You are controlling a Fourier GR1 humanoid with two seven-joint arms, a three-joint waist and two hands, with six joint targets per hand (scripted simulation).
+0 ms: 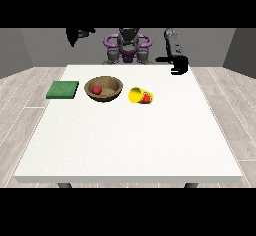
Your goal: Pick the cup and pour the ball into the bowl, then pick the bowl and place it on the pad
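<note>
Cup [140,95], yellow, is seen tipped on its side just right of the bowl [104,88], mouth turned left, toward the bowl, with a red picture showing on its outer side. Going left to right, with the bowl as landmark: the hand at the view's left [73,36] is raised high, up and left of the bowl and well apart from it, nothing held; its finger pose cannot be told. The green pad [63,89] lies flat on the table [130,145], near the bowl's left side but not touching, judged to be kept free as the final drop spot. The bowl, brown and upright, holds a red ball [97,89] resting left of centre, so the pour is judged done. The cup is judged to have been put down on its side once emptied. The hand at the view's right [179,66] hovers over the table's far edge, up and right of the bowl and beyond the cup, empty, with fingers curled downward. The bowl-to-pad step is judged not yet begun, since the bowl sits untouched beside the pad.
</note>
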